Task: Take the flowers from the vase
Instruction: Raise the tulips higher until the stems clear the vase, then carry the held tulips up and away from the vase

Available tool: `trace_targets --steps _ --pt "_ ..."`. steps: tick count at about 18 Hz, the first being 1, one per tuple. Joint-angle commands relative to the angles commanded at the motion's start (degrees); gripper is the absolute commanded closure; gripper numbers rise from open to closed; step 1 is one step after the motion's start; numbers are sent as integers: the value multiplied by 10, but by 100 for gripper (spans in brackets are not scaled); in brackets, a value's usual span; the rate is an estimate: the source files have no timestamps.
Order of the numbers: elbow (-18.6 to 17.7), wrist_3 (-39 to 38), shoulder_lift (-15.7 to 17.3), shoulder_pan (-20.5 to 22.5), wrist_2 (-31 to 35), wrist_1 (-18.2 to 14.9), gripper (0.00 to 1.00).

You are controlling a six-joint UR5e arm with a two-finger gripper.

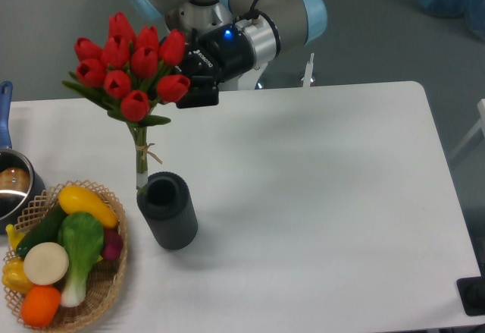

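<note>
The white table spread under me, with the wicker basket of vegetables at its near left corner and a pot just beyond it. My gripper was clamped on the flowers, holding the red bunch high above the table. The stem ends hung at the rim of the dark ribbed vase, which stood upright just beside the basket.

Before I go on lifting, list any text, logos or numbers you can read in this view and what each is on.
White lettering on the black body of the gripper: ROBOTIQ.
No text shows on the flowers, the vase, the basket or the table.
</note>
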Motion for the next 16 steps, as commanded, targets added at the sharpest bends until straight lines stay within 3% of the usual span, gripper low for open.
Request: trace_targets --steps 8,12,16 --pt "0 -6 12 85 64 -3 64" --pt "8 -14 13 159 85 -3 64" --pt "41 -53 10 197 172 -4 64"
